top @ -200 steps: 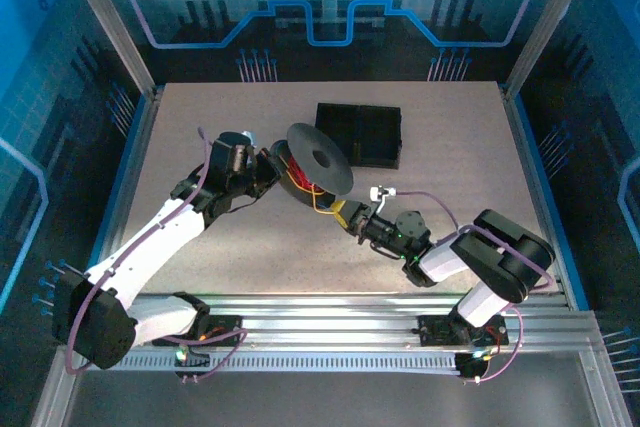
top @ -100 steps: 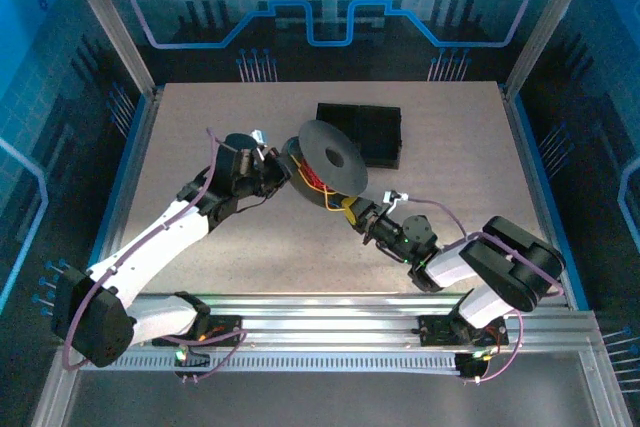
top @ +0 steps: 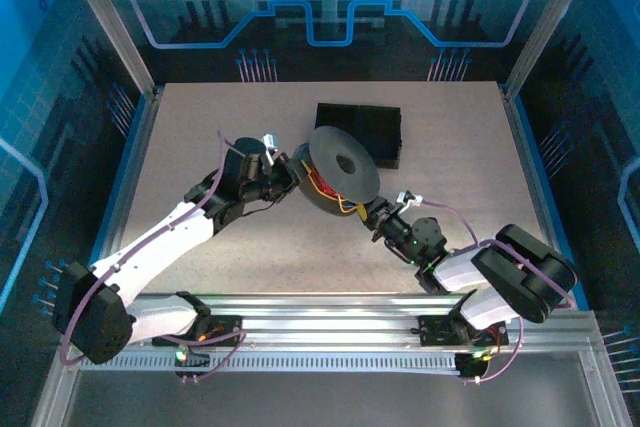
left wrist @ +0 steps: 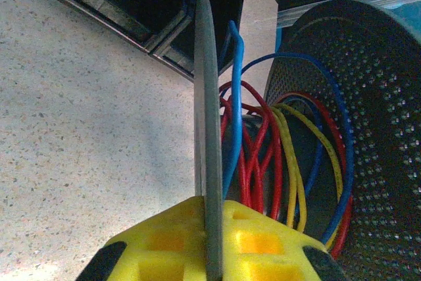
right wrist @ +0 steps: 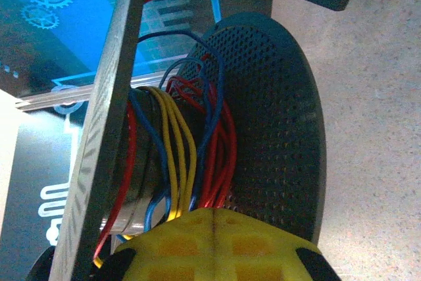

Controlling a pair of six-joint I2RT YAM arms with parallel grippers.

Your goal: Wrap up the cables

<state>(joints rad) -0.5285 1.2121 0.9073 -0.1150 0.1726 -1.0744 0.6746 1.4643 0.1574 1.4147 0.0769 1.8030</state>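
At 5 o'clock of a black perforated spool (top: 340, 169), which is tilted over the middle of the speckled beige table (top: 200, 137), the right gripper (top: 374, 213) is seen with its yellow fingers (right wrist: 171, 245) pressed together at the spool's lower rim; whether a strand is pinched there cannot be told. At 9 o'clock of the spool, the left gripper (top: 287, 175) is clamped on the thin edge of one flange. The cables (right wrist: 181, 143), thin red, yellow and blue wires, are wound loosely round the hub between the two flanges, with blue loops standing off. Beyond, at 1 o'clock, a black two-compartment plastic tray (top: 385, 137) is set just behind the spool.
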